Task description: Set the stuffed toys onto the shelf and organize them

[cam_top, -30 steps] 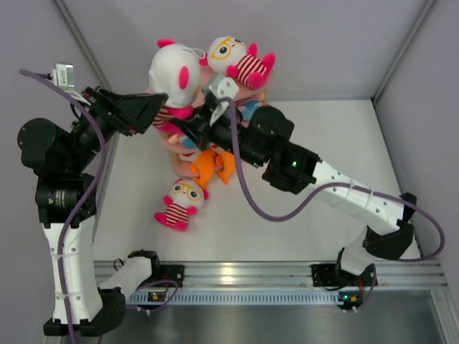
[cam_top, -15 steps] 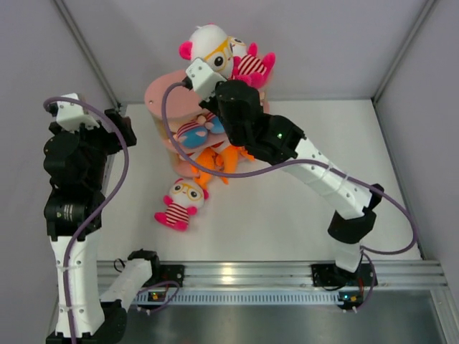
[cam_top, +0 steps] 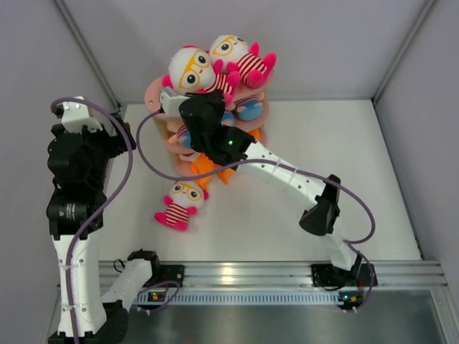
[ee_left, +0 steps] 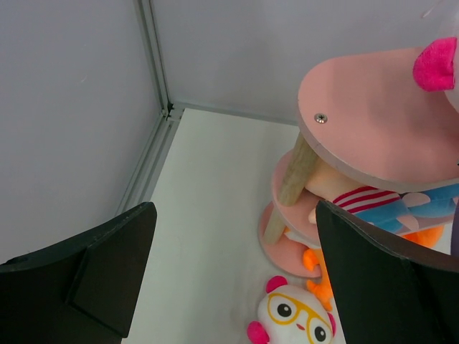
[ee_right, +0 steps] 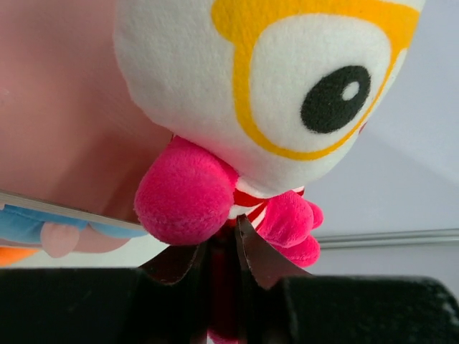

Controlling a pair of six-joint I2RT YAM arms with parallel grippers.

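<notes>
Top external: glasses doll (cam_top: 192,68) has dropped onto the shelf (cam_top: 152,97) top, just beyond the right tool (ee_right: 222,247); release next
Right tool: pinching doll's body
Left tool (ee_left: 237,287): spread

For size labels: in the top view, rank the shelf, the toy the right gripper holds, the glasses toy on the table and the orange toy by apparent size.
1. shelf
2. held toy, enlarged by nearness to the camera
3. table toy
4. orange toy, partly hidden, so unsure

Three glasses-wearing toys (cam_top: 192,68), one orange toy (cam_top: 209,166) (half hidden), one shelf (cam_top: 153,97).
</notes>
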